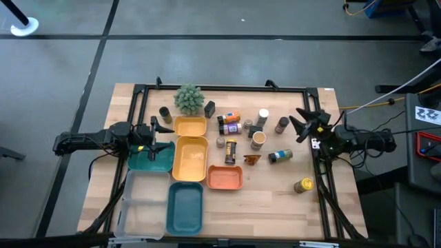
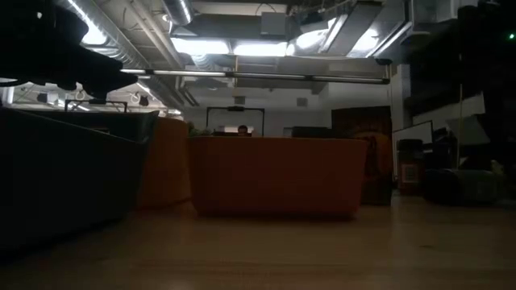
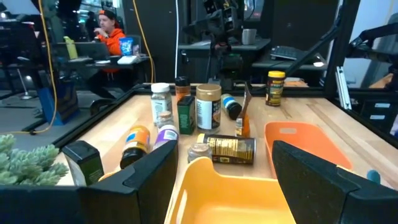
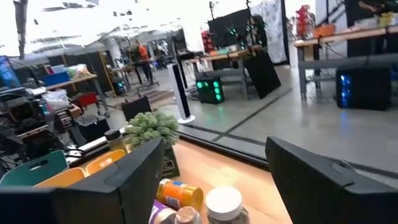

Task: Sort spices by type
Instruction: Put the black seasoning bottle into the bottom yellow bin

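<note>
The spices stand and lie loose on the wooden table point(image 1: 275, 207): a white-capped jar point(image 1: 263, 116), a tan-lidded jar point(image 1: 258, 140), an orange jar on its side point(image 1: 229, 118), a black box point(image 1: 209, 108), a brown packet point(image 1: 252, 160), a yellow-capped jar point(image 1: 304, 184) and others. My left gripper point(image 1: 164, 136) is open at the table's left, over the edge of a yellow tray point(image 3: 236, 193). My right gripper point(image 1: 298, 124) is open at the table's right, level, facing the jars point(image 4: 180, 193). Neither holds anything.
Two yellow trays point(image 1: 190, 158), an orange tray point(image 1: 224, 178), a teal tray point(image 1: 186, 208), a dark teal tray point(image 1: 151, 160) and a clear tray point(image 1: 141, 207) fill the left and middle. A fuzzy green plant point(image 1: 187, 98) stands at the far edge. People are in the room beyond the table.
</note>
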Action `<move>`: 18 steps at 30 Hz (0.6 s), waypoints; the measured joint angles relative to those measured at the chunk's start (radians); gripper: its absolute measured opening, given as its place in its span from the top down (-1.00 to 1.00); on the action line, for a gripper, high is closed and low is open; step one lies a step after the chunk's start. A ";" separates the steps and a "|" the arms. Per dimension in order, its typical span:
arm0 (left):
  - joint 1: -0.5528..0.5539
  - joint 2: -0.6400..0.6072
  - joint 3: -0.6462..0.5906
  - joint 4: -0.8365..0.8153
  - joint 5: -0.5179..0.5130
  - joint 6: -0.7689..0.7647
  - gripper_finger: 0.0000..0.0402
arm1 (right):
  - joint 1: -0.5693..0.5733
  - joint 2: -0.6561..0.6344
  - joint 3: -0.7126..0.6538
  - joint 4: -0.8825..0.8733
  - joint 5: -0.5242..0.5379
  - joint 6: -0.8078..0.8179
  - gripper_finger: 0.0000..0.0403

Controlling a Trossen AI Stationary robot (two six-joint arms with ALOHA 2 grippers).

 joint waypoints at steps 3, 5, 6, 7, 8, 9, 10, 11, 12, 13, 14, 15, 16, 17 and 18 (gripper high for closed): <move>0.000 0.000 0.000 0.001 0.000 -0.002 -0.25 | 0.000 0.029 0.055 -0.103 0.011 0.058 -0.39; 0.000 0.000 0.000 0.004 0.000 -0.002 -0.25 | 0.000 0.065 0.085 -0.147 0.012 0.090 -0.39; 0.000 0.000 0.000 0.005 0.000 -0.003 -0.25 | 0.000 0.087 0.100 -0.166 0.011 0.104 -0.39; 0.000 0.000 0.000 0.005 0.000 -0.003 -0.25 | 0.000 0.113 0.116 -0.178 0.010 0.110 -0.39; 0.000 0.000 0.000 0.005 0.000 -0.003 -0.25 | 0.000 0.141 0.132 -0.189 0.005 0.114 -0.39; 0.000 0.000 0.000 0.006 0.000 -0.003 -0.25 | 0.000 0.173 0.147 -0.198 0.005 0.115 -0.39; 0.000 0.000 0.000 0.006 0.000 -0.003 -0.25 | 0.000 0.205 0.161 -0.203 0.004 0.115 -0.39; 0.000 0.000 0.001 0.007 0.001 -0.003 -0.25 | 0.000 0.239 0.179 -0.211 0.004 0.115 -0.39; 0.000 0.000 0.001 0.007 0.001 -0.003 -0.25 | 0.000 0.276 0.201 -0.225 0.004 0.116 -0.39; 0.000 0.000 0.001 0.007 0.001 -0.003 -0.25 | 0.000 0.310 0.225 -0.251 0.006 0.121 -0.39; 0.000 0.000 0.001 0.007 0.001 -0.003 -0.25 | -0.001 0.342 0.250 -0.284 0.007 0.138 -0.39; 0.000 0.000 0.001 0.007 0.001 -0.003 -0.25 | -0.003 0.378 0.283 -0.328 0.009 0.167 -0.39; 0.000 0.000 0.001 0.007 0.001 -0.003 -0.25 | -0.011 0.412 0.314 -0.375 0.007 0.205 -0.39; 0.000 0.000 0.001 0.007 0.001 -0.003 -0.25 | -0.023 0.445 0.347 -0.427 -0.001 0.245 -0.39; 0.000 0.000 0.001 0.007 0.001 -0.003 -0.25 | -0.041 0.477 0.381 -0.482 -0.019 0.286 -0.39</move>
